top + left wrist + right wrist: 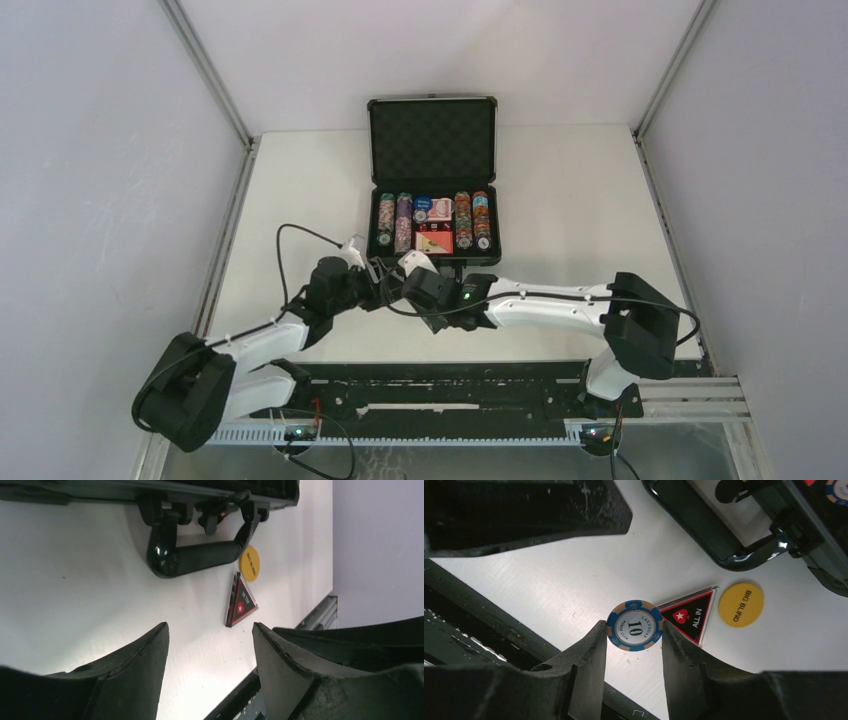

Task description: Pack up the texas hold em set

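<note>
While the right hand [633,627] is clenched on a blue poker chip [634,625], the left hand [209,627] is closing and empty. Just beyond, a triangular all-in button [691,614] and a yellow big-blind button [740,604] are seen on the counter [580,200] by the handle [200,557] of the open, part-filled briefcase [432,140].

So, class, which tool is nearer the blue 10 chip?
Right. The right tool grips the blue 10 chip by its edges; the left tool is closing beside it, over bare table.
</note>
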`<move>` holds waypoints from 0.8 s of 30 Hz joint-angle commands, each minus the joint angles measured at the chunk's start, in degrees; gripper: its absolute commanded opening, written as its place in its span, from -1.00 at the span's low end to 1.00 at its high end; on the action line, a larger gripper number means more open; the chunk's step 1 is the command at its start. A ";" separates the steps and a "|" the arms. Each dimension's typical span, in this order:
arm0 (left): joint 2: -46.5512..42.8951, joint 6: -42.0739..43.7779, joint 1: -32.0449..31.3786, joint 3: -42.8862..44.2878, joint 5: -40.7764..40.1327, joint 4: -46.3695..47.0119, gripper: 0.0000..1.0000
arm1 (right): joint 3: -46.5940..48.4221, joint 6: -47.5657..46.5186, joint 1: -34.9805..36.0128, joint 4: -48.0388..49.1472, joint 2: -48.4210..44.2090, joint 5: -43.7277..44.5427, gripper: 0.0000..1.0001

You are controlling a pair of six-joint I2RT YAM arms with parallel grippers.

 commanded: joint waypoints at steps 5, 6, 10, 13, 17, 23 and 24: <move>6.78 -2.78 -0.35 3.92 13.71 10.89 0.33 | -2.50 -0.83 -1.14 1.25 -5.16 1.73 -0.33; 7.60 -3.42 -0.33 3.92 14.96 12.06 0.33 | -2.66 -0.83 -1.18 1.21 -5.34 1.71 -0.33; 11.77 -6.58 -0.45 3.92 19.43 18.23 0.31 | -3.05 -0.91 -1.19 1.07 -5.96 1.78 -0.33; 14.55 -8.82 -0.79 4.04 21.77 22.67 0.25 | -3.22 -0.75 -1.19 1.05 -6.35 1.82 -0.33; 15.86 -9.54 -1.09 4.18 22.34 23.86 0.24 | -3.51 -0.66 -1.19 1.58 -7.02 1.13 -0.33; 17.94 -9.35 -1.76 5.32 23.37 23.95 0.23 | -3.51 -0.92 -1.19 1.45 -6.95 0.63 -0.32; 18.48 -9.50 -2.02 5.52 23.70 24.36 0.23 | -3.49 -0.92 -1.19 1.43 -7.00 0.59 -0.32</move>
